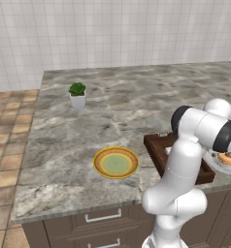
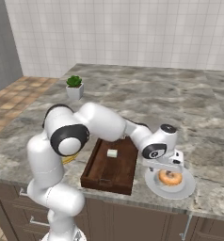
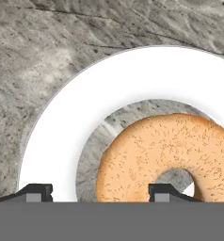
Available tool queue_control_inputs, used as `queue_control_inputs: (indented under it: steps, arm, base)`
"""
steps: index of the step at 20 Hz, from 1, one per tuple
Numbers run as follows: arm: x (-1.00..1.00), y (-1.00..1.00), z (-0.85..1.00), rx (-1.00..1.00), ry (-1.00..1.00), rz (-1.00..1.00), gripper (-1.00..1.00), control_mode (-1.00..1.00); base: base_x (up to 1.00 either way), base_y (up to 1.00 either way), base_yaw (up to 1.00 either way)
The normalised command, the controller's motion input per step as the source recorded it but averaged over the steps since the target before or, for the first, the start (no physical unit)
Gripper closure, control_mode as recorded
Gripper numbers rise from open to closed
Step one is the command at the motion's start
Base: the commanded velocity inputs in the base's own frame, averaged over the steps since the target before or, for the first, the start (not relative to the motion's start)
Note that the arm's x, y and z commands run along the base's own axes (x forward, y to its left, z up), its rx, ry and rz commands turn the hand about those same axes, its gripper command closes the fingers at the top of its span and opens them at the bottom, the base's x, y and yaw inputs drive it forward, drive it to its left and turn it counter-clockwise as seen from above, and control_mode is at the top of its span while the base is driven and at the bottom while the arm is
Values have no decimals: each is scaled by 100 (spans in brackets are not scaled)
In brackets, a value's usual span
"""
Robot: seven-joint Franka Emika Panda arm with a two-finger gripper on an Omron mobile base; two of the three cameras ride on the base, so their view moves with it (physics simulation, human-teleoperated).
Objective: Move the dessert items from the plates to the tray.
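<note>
1. Potted plant [image 1: 77,94]: far to the left of the tray and well behind it on the tabletop [image 1: 137,101]; no part of the task, so it stands clear of the working area.
2. Yellow-rimmed plate [image 1: 116,162]: left of the tray, near the tabletop's front edge, its green centre bare; judged already relieved of its dessert.
3. Tray [image 2: 111,165]: the landmark, dark wood with a low rim, lying between the two plates so that each transfer is short.
4. Pale cube [image 2: 112,153]: inside the tray, toward its far half, resting flat on the floor of the tray; this item is judged delivered.
5. White plate [image 2: 187,187]: just right of the tray, apart from it.
6. Donut [image 2: 171,178]: lies flat on the white plate, not yet moved.
7. Tool [image 3: 100,190]: poised directly above the donut, right of the tray; jaws parted, one fingertip [image 3: 36,190] outside the ring over the plate, the other at the hole, straddling one side of the ring. Nothing is gripped yet.
</note>
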Motion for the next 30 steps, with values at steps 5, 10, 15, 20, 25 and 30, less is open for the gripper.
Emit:
queue_control_inputs:
  steps: [5,10,15,20,25,30]
  arm:
    - [0,-4,-35,0,0,0,-100,-100]
    - [-3,10,-42,0,0,2,-100,-100]
    - [-2,11,-34,0,1,1,-100,-100]
    - [0,0,0,0,0,0,100,-100]
    - [0,0,0,0,0,0,100,-100]
    - [-2,5,13,0,0,0,100,-100]
  base:
    - [0,0,0]
    - [0,0,0]
    - [0,0,0]
    - [0,0,0]
    - [0,0,0]
    - [0,0,0]
